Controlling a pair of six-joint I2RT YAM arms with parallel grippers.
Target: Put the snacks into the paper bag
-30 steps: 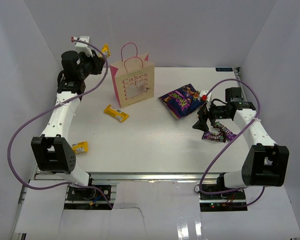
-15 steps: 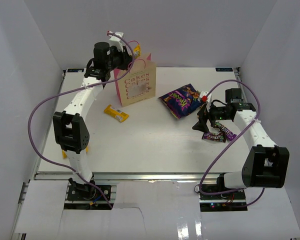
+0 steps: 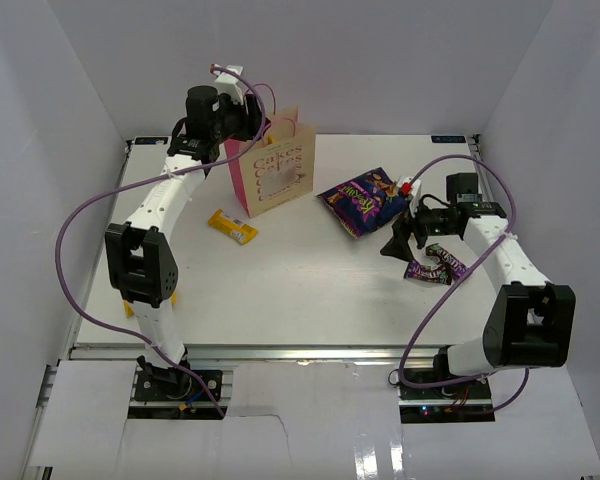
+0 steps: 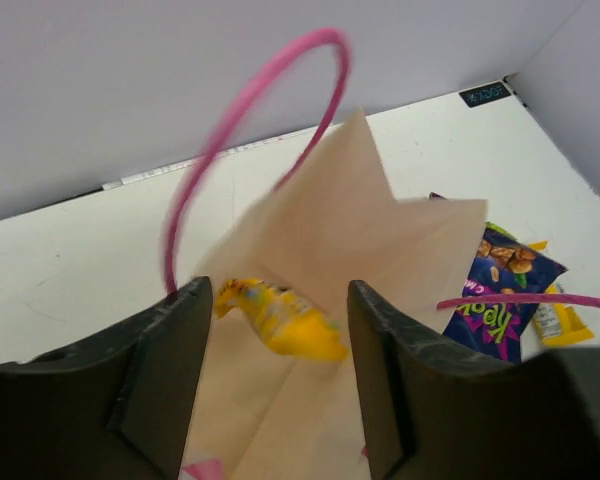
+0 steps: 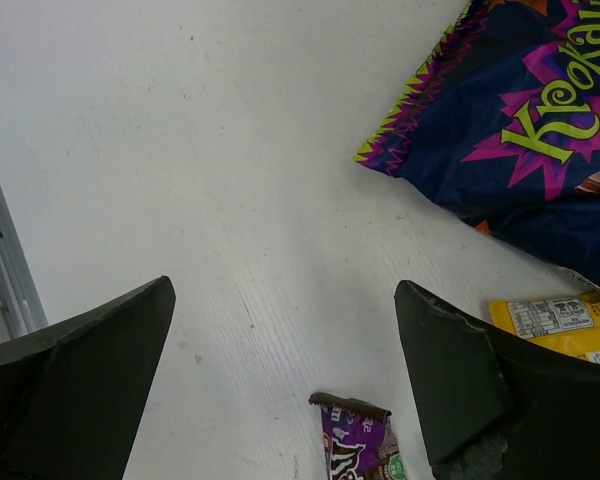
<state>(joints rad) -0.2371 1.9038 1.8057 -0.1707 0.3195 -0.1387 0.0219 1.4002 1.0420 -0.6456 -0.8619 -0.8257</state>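
Observation:
The paper bag [image 3: 277, 170] stands at the back left, tan with pink sides and "Cakes" print. My left gripper [image 3: 264, 124] hangs over its open mouth [image 4: 370, 230], jaws open. A blurred yellow bar [image 4: 280, 318] is loose between the jaws, inside the bag's opening. A pink handle [image 4: 250, 100] arcs ahead. Another yellow bar [image 3: 232, 226] lies on the table in front of the bag. The purple chip bag [image 3: 365, 198] lies mid-right and also shows in the right wrist view [image 5: 540, 130]. My right gripper [image 3: 392, 245] is open and empty over the table, beside dark purple packets [image 3: 435, 265], one of which shows below its jaws [image 5: 365, 445].
A yellow bar [image 5: 560, 325] lies by the chip bag's edge near my right gripper. A bit of another yellow bar [image 3: 129, 309] peeks from behind the left arm near the table's left front. White walls enclose the table; purple cables loop beside both arms.
My left arm swung right from the far left corner to above the bag and let go of the yellow bar. The bag has tilted a little. The right gripper shifted slightly left.

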